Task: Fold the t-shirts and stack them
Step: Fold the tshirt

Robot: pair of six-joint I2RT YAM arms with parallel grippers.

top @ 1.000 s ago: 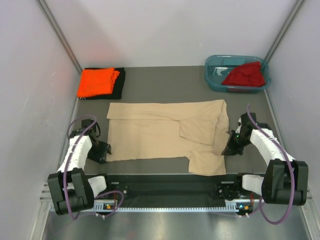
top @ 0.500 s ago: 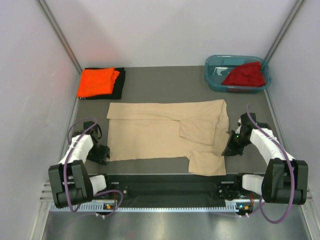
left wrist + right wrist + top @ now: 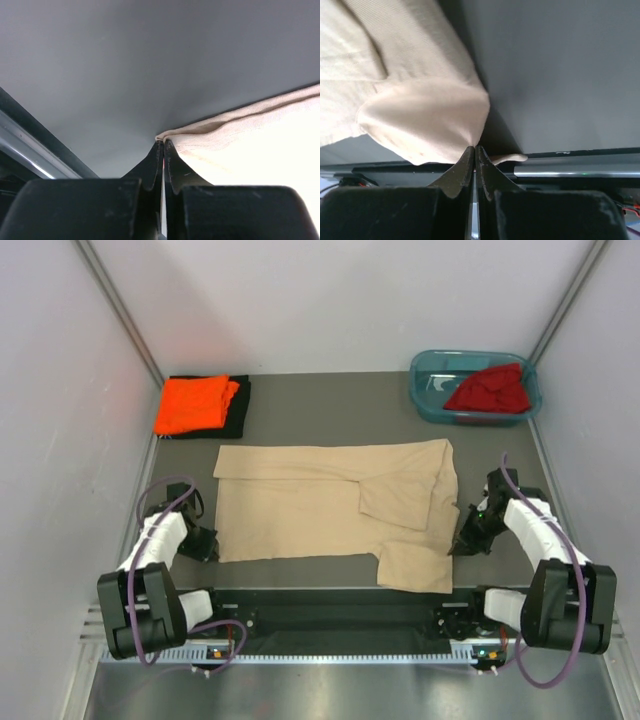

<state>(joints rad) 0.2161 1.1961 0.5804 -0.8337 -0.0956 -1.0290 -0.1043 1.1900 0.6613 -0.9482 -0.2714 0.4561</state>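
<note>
The beige-tan t-shirt lies spread flat on the dark table, its right side partly folded over. My left gripper is at the shirt's near-left corner, and in the left wrist view my left gripper is shut on that corner of the beige-tan t-shirt. My right gripper is at the shirt's near-right edge; the right wrist view shows my right gripper shut on a fold of the beige-tan t-shirt. The orange t-shirt lies folded on the black t-shirt at the back left.
A teal tub at the back right holds the dark red t-shirt. White walls close in the table on the left, right and back. A black rail runs along the near edge between the arm bases.
My left gripper has closed from open onto the beige shirt's near-left corner. The right gripper has shifted slightly to the right, still shut on the cloth.
</note>
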